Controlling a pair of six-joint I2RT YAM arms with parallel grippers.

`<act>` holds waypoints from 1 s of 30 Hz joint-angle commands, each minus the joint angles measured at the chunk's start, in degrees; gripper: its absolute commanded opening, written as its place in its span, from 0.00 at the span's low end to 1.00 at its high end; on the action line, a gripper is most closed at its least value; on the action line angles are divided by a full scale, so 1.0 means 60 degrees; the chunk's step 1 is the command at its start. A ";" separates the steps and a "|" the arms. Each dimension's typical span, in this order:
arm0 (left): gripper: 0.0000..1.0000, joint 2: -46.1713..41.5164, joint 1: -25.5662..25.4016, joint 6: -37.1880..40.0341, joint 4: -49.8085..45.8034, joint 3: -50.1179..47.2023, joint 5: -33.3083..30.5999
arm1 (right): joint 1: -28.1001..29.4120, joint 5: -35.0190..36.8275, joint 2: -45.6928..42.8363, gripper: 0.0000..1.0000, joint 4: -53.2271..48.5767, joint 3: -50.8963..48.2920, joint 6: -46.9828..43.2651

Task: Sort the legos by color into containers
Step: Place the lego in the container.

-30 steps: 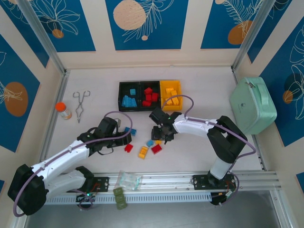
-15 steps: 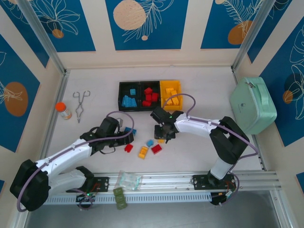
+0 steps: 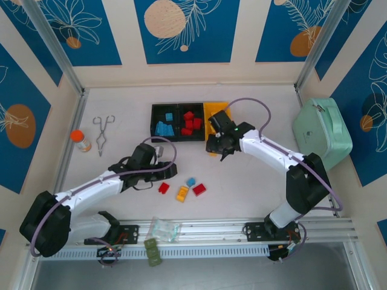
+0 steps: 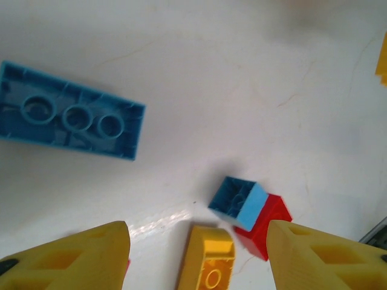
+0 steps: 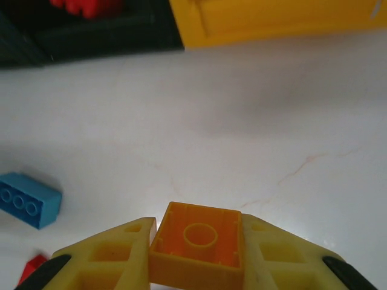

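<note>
Three joined containers stand at the back: a black bin [image 3: 164, 115] with light blue legos [image 3: 163, 128], a black bin [image 3: 191, 138] with red legos [image 3: 191, 122], and a yellow bin [image 3: 209, 115]. My right gripper [image 3: 219, 147] hangs just in front of the yellow bin [image 5: 272, 18], shut on an orange lego [image 5: 198, 238] held underside up. My left gripper [image 3: 163, 171] is open low over the table. Ahead of its fingers [image 4: 78, 257] lie a long blue lego [image 4: 69, 112], a small blue lego [image 4: 242, 202], a red lego [image 4: 269, 223] and a yellow lego [image 4: 208, 266].
Loose legos lie mid-table: red [image 3: 163, 188], yellow-orange [image 3: 182, 193], blue [image 3: 190, 182], red [image 3: 199, 189]. Tongs [image 3: 103, 134] and an orange-capped bottle [image 3: 80, 140] sit at the left. A mint-green case [image 3: 322, 133] stands at the right. A clear bag [image 3: 163, 229] lies at the near edge.
My right gripper has carried the orange lego up from the loose pile to the front of the yellow bin. My left gripper has crept right over the long blue lego.
</note>
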 commanded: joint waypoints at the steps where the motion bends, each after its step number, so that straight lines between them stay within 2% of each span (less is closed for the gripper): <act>1: 0.61 0.0244 -0.0104 -0.0097 0.0407 0.0482 0.0372 | -0.0404 0.0015 0.0109 0.27 -0.0235 0.0689 -0.0540; 9: 0.61 0.0810 -0.0283 -0.0111 0.0639 0.1091 0.0417 | -0.1283 -0.0060 0.1204 0.27 -0.0234 0.2068 -0.0857; 16: 0.61 0.0980 -0.0367 -0.0166 0.0626 0.1263 0.0362 | -0.1946 -0.0295 0.2922 0.27 -0.0197 0.3602 -0.0963; 25: 0.61 0.0864 -0.0403 -0.0272 0.0495 0.1028 0.0105 | -0.2246 -0.0505 0.5357 0.28 -0.1049 0.6464 -0.1080; 30: 0.60 0.0772 -0.0404 -0.0258 0.0383 0.0969 -0.0020 | -0.2276 -0.0523 0.6159 0.29 -0.1410 0.7375 -0.1080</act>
